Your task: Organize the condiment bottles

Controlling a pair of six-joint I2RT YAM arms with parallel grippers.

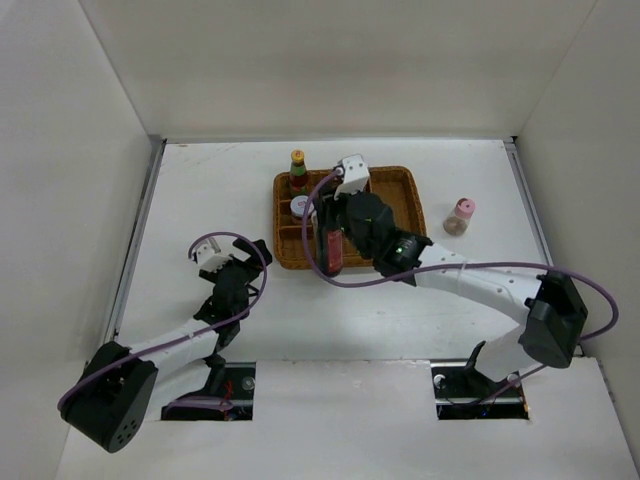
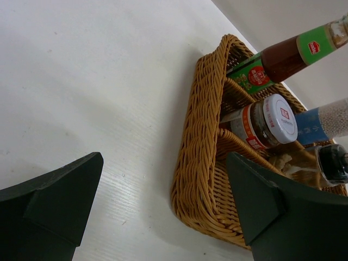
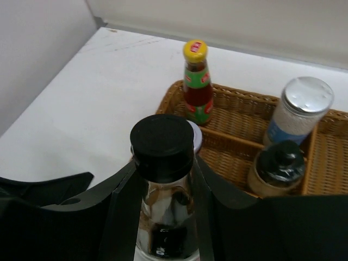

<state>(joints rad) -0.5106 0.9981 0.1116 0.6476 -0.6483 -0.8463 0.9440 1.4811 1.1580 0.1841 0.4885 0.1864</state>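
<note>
Right gripper is closed on the tall dark black-capped bottle, one finger on each side of the glass body below the cap; bottle upright, long axis vertical, cap pointing up; in the top view it sits at the near edge of the wicker tray, a little left of the middle; cannot tell if its base rests on anything or which side of the rim it is on.

Yellow-capped red-green bottle stands upright in the tray's far-left compartment, cap up, long axis vertical; short red-white-lidded jar is in the next compartment toward the arms, lid up, mostly hidden behind the black cap in the right wrist view; silver-lidded blue-label bottle is upright further right in the tray, past a divider; black-capped tan jar is upright just in front of it, the two close together, touching or not unclear.

Pink-capped bottle is outside the tray, on the table near the tray's right side, apart from it; appears upright with cap up.

Left gripper is left of the tray, apart from it, jaws spread wide with nothing between them; its wrist view shows both dark fingers low in frame, bare table between them and the tray's corner ahead.
</note>
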